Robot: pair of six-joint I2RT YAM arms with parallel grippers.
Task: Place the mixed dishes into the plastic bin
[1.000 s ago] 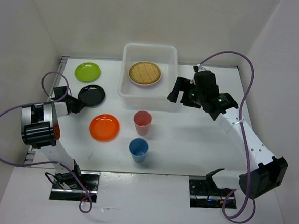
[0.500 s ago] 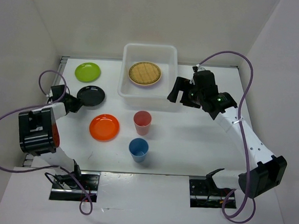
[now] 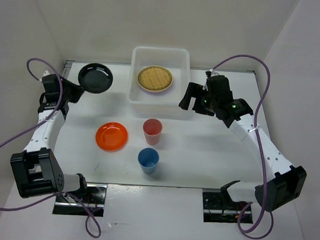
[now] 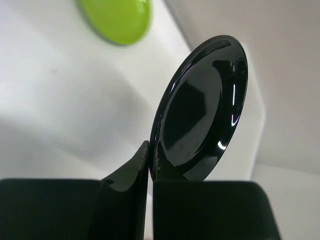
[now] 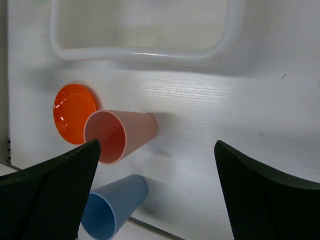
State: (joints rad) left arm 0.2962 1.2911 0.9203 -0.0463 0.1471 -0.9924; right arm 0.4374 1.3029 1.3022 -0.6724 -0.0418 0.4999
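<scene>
While the left gripper holds the black plate clear of the table, left of the plastic bin, note that its fingers are pressed together on the plate's rim, one on each face. The plate stands on edge in the left wrist view, with the lime green plate lying on the table beyond it.

Treat the black plate as stiff, light and slippery. Its glossy face shows sharp highlights, so a thin rim pinch will probably let it pivot or slide if you swing it fast. Move it smoothly and release it low inside the bin, beside the woven bamboo plate already lying there.

The right gripper hovers near the bin's front right corner with its fingers spread wide, holding nothing.

The orange plate lies flat; take it by the raised rim. The pink cup and blue cup look light and rigid; grip one wall at the lip.

No brand, label or writing can be read on any item.
</scene>
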